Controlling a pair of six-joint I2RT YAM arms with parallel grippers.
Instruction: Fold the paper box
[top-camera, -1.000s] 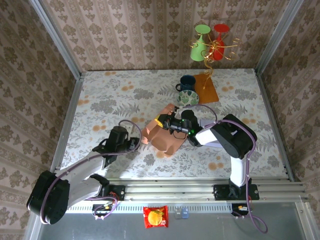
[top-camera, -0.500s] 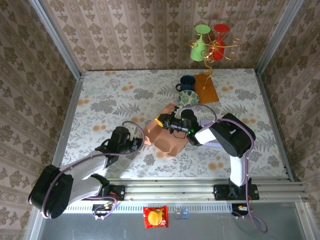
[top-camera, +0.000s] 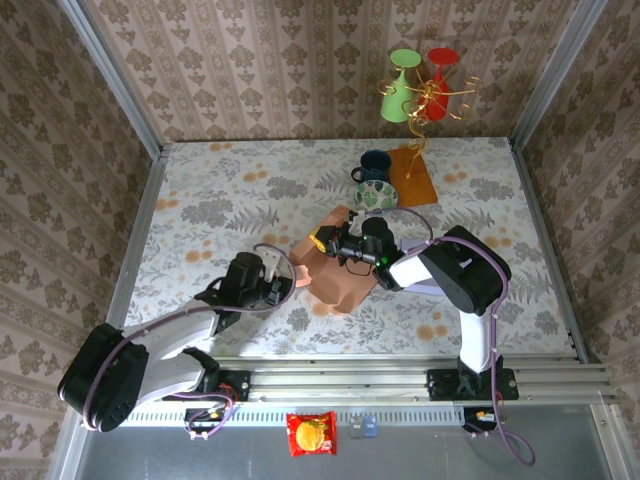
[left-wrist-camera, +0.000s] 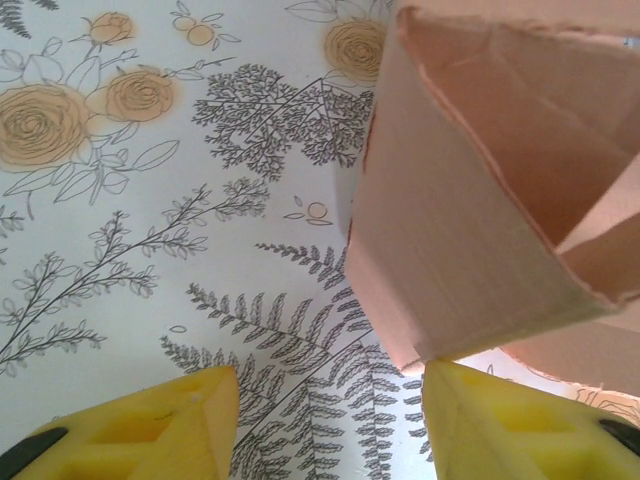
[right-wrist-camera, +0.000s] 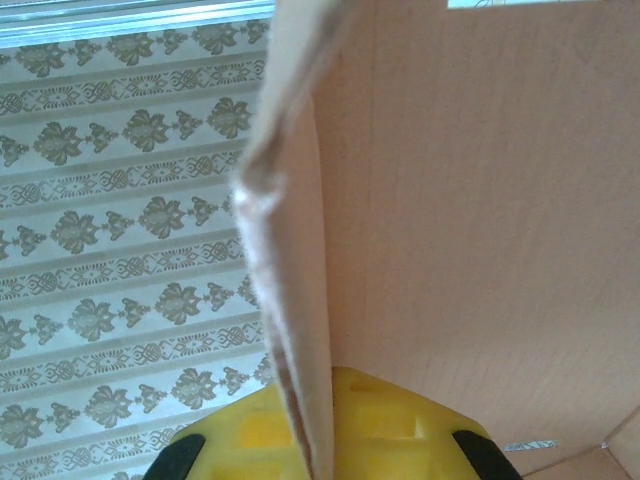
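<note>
The pinkish-tan paper box (top-camera: 338, 272) stands partly folded at the table's middle. My right gripper (top-camera: 326, 241) is shut on the box's upper left wall. In the right wrist view that thin wall (right-wrist-camera: 300, 300) runs up from between the yellow fingers of the right gripper (right-wrist-camera: 320, 445). My left gripper (top-camera: 286, 285) sits low at the box's left side, open. In the left wrist view the left gripper (left-wrist-camera: 330, 425) has bare table between its fingers, and the lower corner of the box (left-wrist-camera: 470, 220) rests against the tip of the right finger (left-wrist-camera: 520, 425).
Behind the box stand a patterned bowl (top-camera: 377, 195) and a dark mug (top-camera: 374, 165). An orange board (top-camera: 412, 176) carries a gold mug tree with a green cup (top-camera: 398, 88) and a red cup (top-camera: 440, 68). A red snack packet (top-camera: 311, 433) lies below the rail.
My left gripper has slid right toward the box and opened wider. The box's left flap has folded inward, so the box looks narrower. The right gripper has kept its hold.
</note>
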